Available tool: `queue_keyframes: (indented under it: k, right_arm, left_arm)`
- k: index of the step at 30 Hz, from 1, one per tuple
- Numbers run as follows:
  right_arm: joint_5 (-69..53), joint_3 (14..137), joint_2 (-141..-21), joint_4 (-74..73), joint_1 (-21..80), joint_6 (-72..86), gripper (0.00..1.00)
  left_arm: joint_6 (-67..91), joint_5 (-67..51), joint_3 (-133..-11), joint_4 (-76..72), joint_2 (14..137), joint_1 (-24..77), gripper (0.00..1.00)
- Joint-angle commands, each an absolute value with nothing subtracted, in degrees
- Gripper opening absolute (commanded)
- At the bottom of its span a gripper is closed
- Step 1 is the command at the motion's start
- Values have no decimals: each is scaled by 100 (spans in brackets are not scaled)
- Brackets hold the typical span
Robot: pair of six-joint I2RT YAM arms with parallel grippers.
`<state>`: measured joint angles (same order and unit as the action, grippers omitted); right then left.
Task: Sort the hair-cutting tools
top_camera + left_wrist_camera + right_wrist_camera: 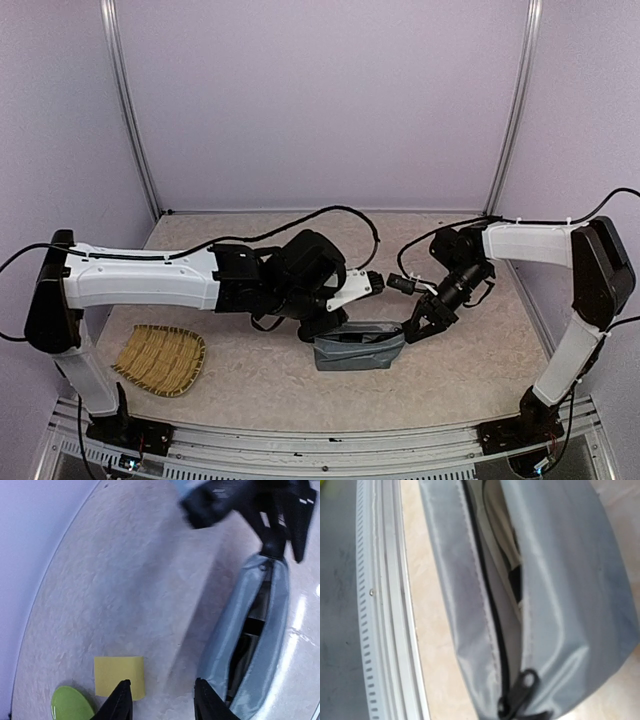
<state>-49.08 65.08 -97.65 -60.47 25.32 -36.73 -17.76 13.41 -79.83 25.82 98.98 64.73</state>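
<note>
The right pincer (415, 330) being open at the end of the grey fabric pouch (358, 352), the left pincer (161, 686) held wide and empty beside it, the pouch is best kept taut so the dark hair-cutting tools (242, 655) inside are not snagged.

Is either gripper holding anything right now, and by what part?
The right gripper is open by the end of the grey pouch where the zipper pull sits, holding nothing. The left gripper is open, holding nothing.

The beige table (250, 385) carries a grey pouch (358, 352), woven tray (160, 360) and yellow sponge (119, 676).
</note>
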Motion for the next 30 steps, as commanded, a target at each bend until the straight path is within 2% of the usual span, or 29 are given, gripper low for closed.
queue_keyframes:
  k: [1,5,9,10,11,12,15,22,28,30]
  right_arm:
    - [-4820,6731,-9497,-6097,2446,-3730,35]
    - [-4565,6806,-9329,-6025,2426,-3702,43]
    - [-4220,6916,-9136,-5996,2409,-3671,53]
    - [-4146,6933,-9076,-5994,2408,-3667,71]
    - [-4099,6956,-9043,-5996,2402,-3665,96]
    - [-4055,6986,-8999,-6014,2400,-3661,100]
    - [-3943,7079,-8915,-6020,2391,-3621,100]
    - [-3386,7225,-8593,-5650,2349,-3432,100]
    - [-2546,7570,-8414,-5032,2112,-3098,100]
    - [-2374,7452,-8284,-4586,1981,-2973,100]
  left_arm:
    - [-323,1360,-8302,2899,10093,5508,42]
    - [842,1107,-8815,3633,10736,4654,42]
    - [1740,390,-8638,3311,11004,4203,42]
    - [1994,215,-8525,3148,11024,4116,43]
    - [2300,83,-8431,3000,11048,4038,43]
    - [2608,-68,-8303,2875,11102,3941,43]
    - [3155,-630,-8171,2631,11312,3745,39]
    - [3456,-835,-8086,2695,11698,3727,33]
    - [3618,-704,-7932,2741,11705,3729,33]
    - [3587,-790,-7946,2670,11764,3727,26]
